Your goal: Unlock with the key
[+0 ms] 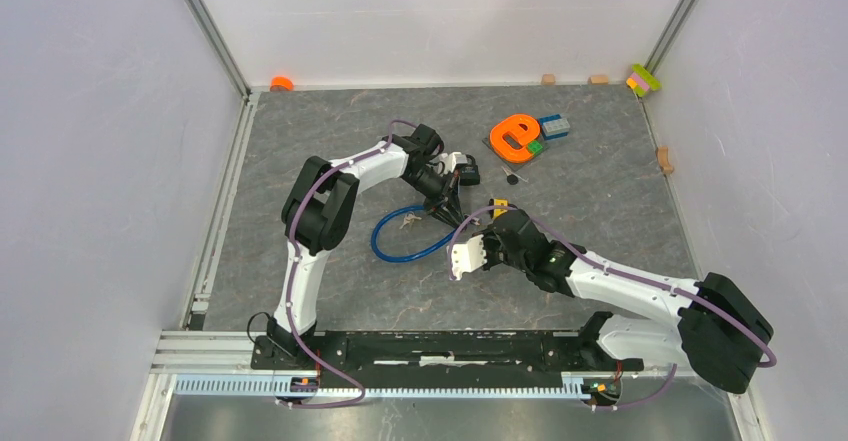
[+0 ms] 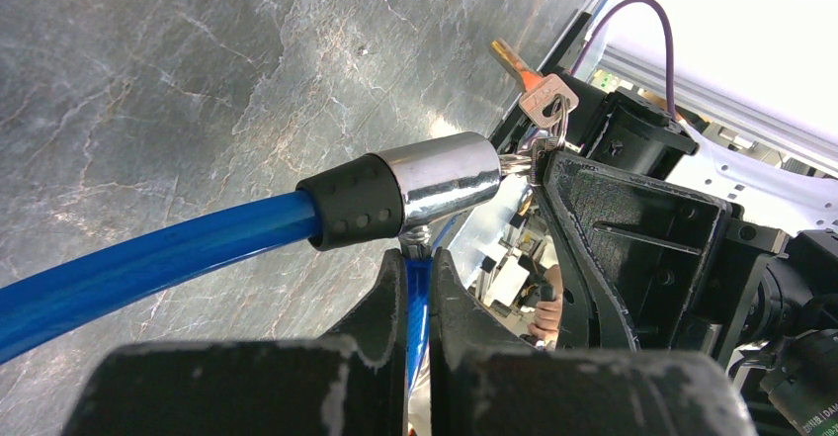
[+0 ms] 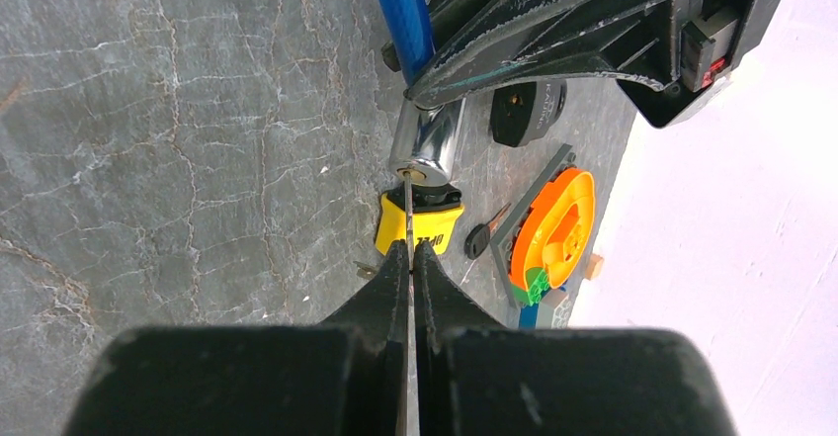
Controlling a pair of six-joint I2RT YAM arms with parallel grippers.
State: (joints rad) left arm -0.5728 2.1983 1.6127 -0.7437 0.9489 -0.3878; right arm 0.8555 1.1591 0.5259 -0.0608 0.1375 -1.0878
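A blue cable lock [image 1: 393, 247] lies looped on the grey table. Its chrome cylinder [image 2: 447, 173] with a black collar is lifted off the surface. My left gripper [image 2: 417, 266] is shut on the blue cable [image 2: 148, 258] just below the cylinder; it also shows in the top view [image 1: 447, 201]. My right gripper [image 3: 410, 250] is shut on a thin key blade [image 3: 407, 209] whose tip sits in the keyhole of the cylinder [image 3: 427, 139]. It meets the left gripper from the right [image 1: 480, 225]. Spare keys [image 2: 544, 97] hang on a ring by the cylinder's end.
A yellow padlock [image 3: 420, 224] lies right behind the cylinder, with a black-headed key [image 3: 478, 240] beside it. An orange toy on a grey plate [image 1: 515, 138] sits at the back right with brick pieces. Small blocks line the far wall [image 1: 644, 79].
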